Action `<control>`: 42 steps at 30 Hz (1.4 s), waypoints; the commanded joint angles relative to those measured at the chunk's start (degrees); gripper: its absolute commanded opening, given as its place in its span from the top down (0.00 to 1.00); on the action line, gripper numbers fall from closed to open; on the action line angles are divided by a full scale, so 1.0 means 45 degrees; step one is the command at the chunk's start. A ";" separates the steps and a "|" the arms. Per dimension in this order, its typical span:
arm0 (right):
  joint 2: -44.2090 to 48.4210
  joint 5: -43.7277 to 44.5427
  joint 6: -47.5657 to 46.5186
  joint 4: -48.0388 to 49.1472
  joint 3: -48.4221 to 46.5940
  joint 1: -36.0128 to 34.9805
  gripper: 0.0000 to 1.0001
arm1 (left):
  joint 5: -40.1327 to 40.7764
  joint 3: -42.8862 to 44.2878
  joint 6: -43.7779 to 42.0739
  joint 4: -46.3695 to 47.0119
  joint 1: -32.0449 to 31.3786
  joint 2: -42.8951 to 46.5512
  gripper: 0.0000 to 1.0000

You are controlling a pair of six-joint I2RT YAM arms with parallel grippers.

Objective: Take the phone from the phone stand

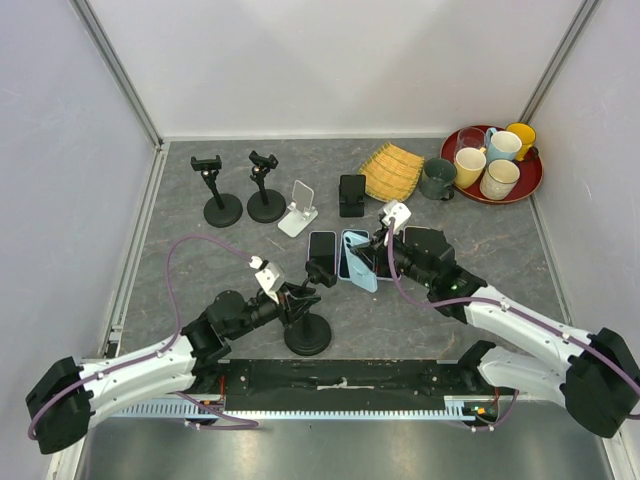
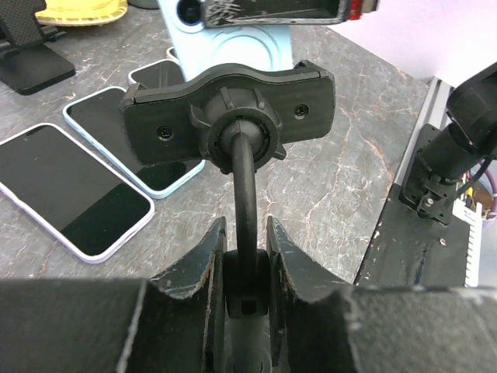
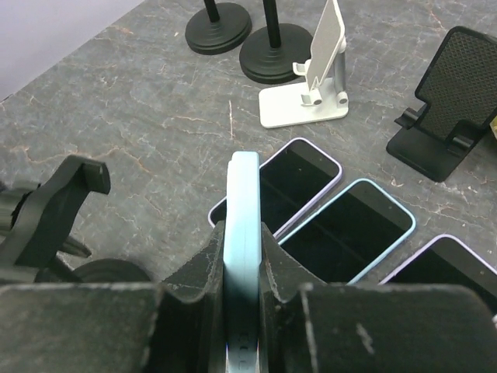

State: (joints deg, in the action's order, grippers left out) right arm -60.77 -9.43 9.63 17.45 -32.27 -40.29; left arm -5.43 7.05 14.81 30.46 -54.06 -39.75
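Grey table (image 1: 180, 205), left gripper (image 2: 246, 233) pinching phone stand (image 2: 233, 109), right gripper (image 3: 242, 233) clamping phone (image 3: 242, 183), spare phones (image 3: 345, 229) nearby.

Probably a robotics lab cell: plain white walls (image 1: 330, 60) on aluminium posts (image 1: 119, 75) box in a grey marbled table (image 1: 500, 240). Two robot arms (image 1: 150, 365) are bolted at its near edge, and stands (image 1: 222, 205), phones (image 1: 322, 248) and mugs (image 1: 498, 178) sit on it.

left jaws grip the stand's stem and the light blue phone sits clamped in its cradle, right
No. The left gripper grips the stem, but the light blue phone is out of the cradle, held in the jaws of the right gripper, as the right wrist view shows.
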 commanded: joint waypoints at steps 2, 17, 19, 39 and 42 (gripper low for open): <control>0.1102 0.0258 -0.0108 -0.0633 -0.0854 -0.0050 1.00 | 0.1690 0.0327 0.0167 -0.0888 0.0061 0.0550 0.98; -0.0146 0.8285 0.0906 -0.8057 -0.4253 0.1198 1.00 | 0.6207 0.1072 0.0498 -0.3702 0.0647 0.2035 0.98; -0.0903 0.9883 0.1199 -0.8681 -0.4429 0.1821 1.00 | 0.6363 0.0954 0.0576 -0.3760 0.0666 0.2346 0.98; -0.7857 1.4674 0.0752 -0.8371 -0.6148 0.5086 1.00 | 0.6891 0.0348 0.0693 -0.4679 0.0666 0.4203 0.98; -0.8737 1.4442 0.0498 -0.8351 -0.6363 0.5087 1.00 | 0.6891 0.0270 0.0713 -0.4639 0.0647 0.4321 0.98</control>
State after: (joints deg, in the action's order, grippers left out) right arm -96.07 52.21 14.63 -21.96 -57.63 -17.45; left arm 23.90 8.54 16.05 6.48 -51.33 -21.26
